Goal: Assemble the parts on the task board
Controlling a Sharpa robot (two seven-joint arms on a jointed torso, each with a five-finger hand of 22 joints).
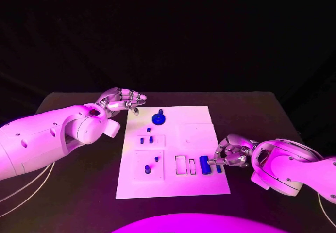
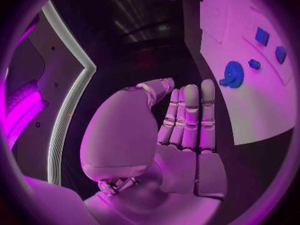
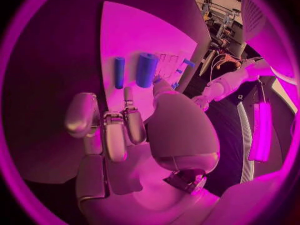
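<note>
The white task board [image 1: 199, 131] lies in the middle of the black table. A blue gear [image 1: 159, 118] stands near its far edge, and several small blue parts [image 1: 142, 141] sit in its left recesses. A thick blue cylinder [image 1: 204, 164] and a thin blue peg [image 1: 218, 169] lie at the board's right edge. My right hand [image 1: 231, 151] hovers just beside them with bent fingers and holds nothing; its thumb tip [image 3: 159, 85] is close to the cylinder [image 3: 147, 70], with the peg [image 3: 119, 72] alongside. My left hand [image 1: 125, 100] hangs by the board's far left corner, fingers [image 2: 187, 120] straight and empty, with the gear [image 2: 234, 74] nearby.
Empty rectangular slots [image 1: 185, 165] lie just left of the cylinder. Bare black table [image 1: 77, 174] surrounds the board on all sides. My left forearm [image 1: 63, 133] reaches over the table's left part.
</note>
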